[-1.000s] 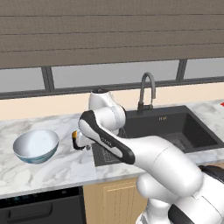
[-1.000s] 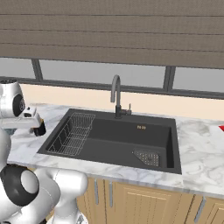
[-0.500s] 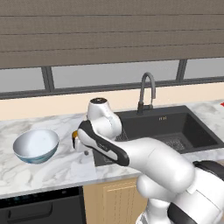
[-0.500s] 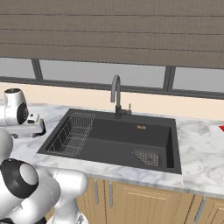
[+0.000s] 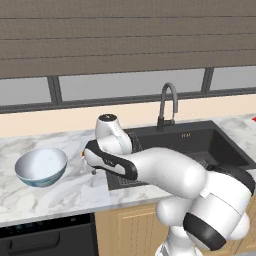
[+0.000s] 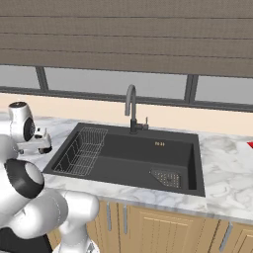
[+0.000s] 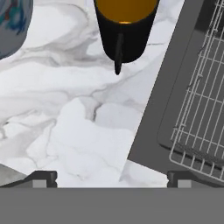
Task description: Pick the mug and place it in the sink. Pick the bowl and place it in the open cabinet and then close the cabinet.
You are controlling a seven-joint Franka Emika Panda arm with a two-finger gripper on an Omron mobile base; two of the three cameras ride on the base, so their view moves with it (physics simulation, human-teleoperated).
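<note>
We have the tool (image 7: 112,177) released, its tips spread wide and nothing between them, hanging above the marble bench (image 7: 65,131) just left of the sink (image 6: 148,158). In the hand view the mug (image 7: 125,30) stands upright on the bench ahead of the tips, its orange-yellow top visible and a thin dark handle facing us; it sits near the sink's left rim, apart from it, with bare marble between. The bowl (image 5: 41,166) rests further left on the bench, well apart from the mug. In the left base view a sliver of orange shows beside the arm's wrist, so the mug lies largely hidden there. We judge the step in hand to be the approach to the mug, with no contact yet. To do it well, we would centre the tips over the mug's body, turn the hand so the handle lies clear of both tips, and come down straight before closing. The sink's raised edge and the wire rack (image 6: 83,150) lie close on the right; we would lift clear of that rim before crossing. The basin right of the rack is open room for setting down. The tap (image 6: 131,108) stands at the far edge, out of the likely path.
</note>
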